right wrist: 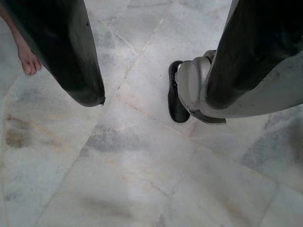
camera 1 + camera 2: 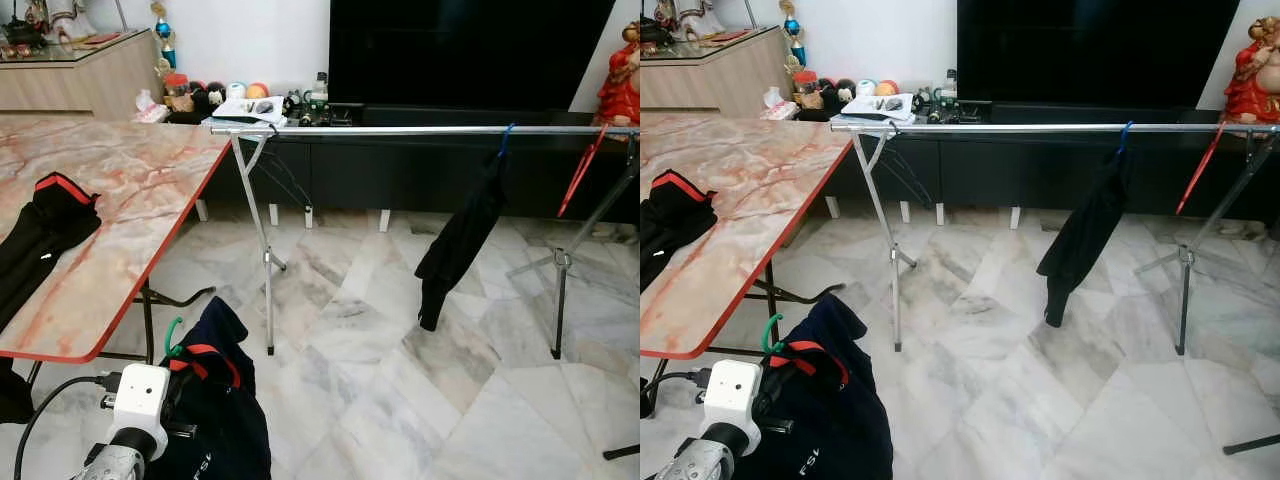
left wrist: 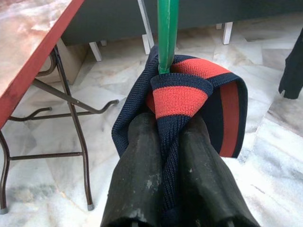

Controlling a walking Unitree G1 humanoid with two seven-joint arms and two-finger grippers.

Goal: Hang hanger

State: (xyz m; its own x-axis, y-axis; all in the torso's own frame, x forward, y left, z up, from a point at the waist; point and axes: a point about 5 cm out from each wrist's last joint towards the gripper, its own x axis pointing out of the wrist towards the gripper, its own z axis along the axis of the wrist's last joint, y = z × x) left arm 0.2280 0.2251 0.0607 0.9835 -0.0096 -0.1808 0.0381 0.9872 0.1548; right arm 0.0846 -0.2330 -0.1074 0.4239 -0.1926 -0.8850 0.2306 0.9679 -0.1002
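Note:
My left gripper (image 3: 169, 124) is shut on a navy garment (image 2: 218, 405) at its red-striped collar (image 3: 182, 97). A green hanger (image 3: 166, 33) rises out of that collar, and its hook (image 2: 172, 338) shows low on the left, beside the table. The silver drying rail (image 2: 420, 130) runs across the room ahead, well above and beyond the held garment. On the rail hang a black garment (image 2: 458, 245) on a blue hanger and an empty red hanger (image 2: 582, 170). My right gripper (image 1: 156, 101) hangs open over the marble floor.
A marble-topped folding table (image 2: 130, 190) with a red edge stands on the left, with a black, red-trimmed garment (image 2: 40, 235) on it. The rack's legs (image 2: 262, 255) stand just right of the table. A low dark TV cabinet (image 2: 420, 165) lies behind. A person's bare foot (image 1: 26, 56) is near my right gripper.

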